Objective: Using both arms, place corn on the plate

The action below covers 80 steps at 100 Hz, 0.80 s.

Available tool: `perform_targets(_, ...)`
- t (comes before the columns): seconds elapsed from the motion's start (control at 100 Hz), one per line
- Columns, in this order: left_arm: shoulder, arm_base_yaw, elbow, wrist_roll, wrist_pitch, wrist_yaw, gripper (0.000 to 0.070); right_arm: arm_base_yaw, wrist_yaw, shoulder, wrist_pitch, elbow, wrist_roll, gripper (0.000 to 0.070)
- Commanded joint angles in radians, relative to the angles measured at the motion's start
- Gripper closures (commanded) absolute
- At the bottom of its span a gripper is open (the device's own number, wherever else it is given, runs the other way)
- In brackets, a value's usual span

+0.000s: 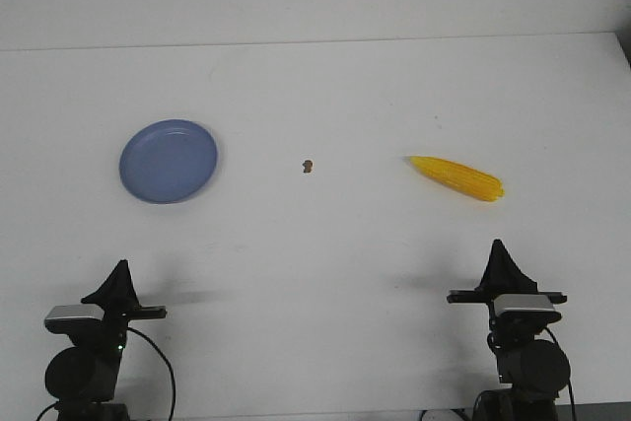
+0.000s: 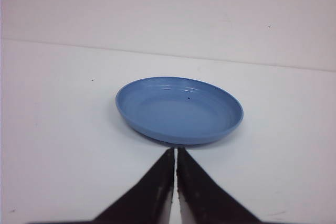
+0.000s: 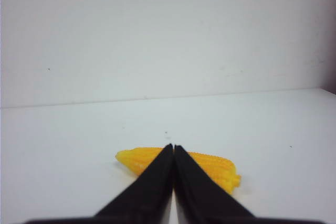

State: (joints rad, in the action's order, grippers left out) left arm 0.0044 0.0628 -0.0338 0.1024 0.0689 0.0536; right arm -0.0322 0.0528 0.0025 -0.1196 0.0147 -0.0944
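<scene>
The yellow corn (image 1: 457, 177) lies on the white table at the right, its narrow tip pointing left. The blue plate (image 1: 169, 161) sits at the left, with nothing on it. My right gripper (image 1: 498, 246) is shut near the front edge, a short way in front of the corn and apart from it; the right wrist view shows the corn (image 3: 215, 165) partly behind the shut gripper (image 3: 172, 147). My left gripper (image 1: 121, 266) is also shut, in front of the plate. In the left wrist view the plate (image 2: 179, 109) lies just beyond the gripper (image 2: 175, 151).
A tiny brown speck (image 1: 308, 165) lies on the table between plate and corn. The table's far edge (image 1: 315, 42) meets a pale wall, and its right edge (image 1: 624, 56) shows at the far right.
</scene>
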Motion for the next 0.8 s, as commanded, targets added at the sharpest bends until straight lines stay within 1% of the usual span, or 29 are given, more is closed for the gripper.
perform_targets(0.0,-0.002,-0.001,0.020,-0.008,0.012,-0.001,0.0688,-0.001,0.000,-0.001,-0.011,-0.002,-0.008,0.0690)
perform_targets(0.15,-0.002,-0.001,0.020,-0.008,0.023,-0.001,0.0688,-0.001,-0.001,-0.001,-0.017,-0.002,-0.010,0.0690)
perform_targets(0.35,-0.001,-0.001,-0.003,-0.008,0.037,-0.001,0.0688,0.000,0.002,-0.001,-0.073,0.000,-0.008,0.0690)
perform_targets(0.45,0.002,-0.001,-0.040,-0.007,0.027,-0.001,0.0688,0.000,0.011,-0.001,-0.058,0.017,-0.009,0.0690)
perform_targets(0.56,0.021,-0.001,-0.115,-0.003,-0.018,0.014,0.0688,0.000,0.011,0.000,0.041,0.083,-0.010,0.0690)
perform_targets(0.72,0.114,-0.001,-0.271,-0.004,-0.115,0.084,0.0688,0.000,0.032,0.032,0.235,0.238,-0.010,0.0690)
perform_targets(0.79,0.174,-0.001,-0.346,-0.005,-0.164,0.085,0.0688,0.000,0.035,0.071,0.305,0.314,-0.006,0.0690)
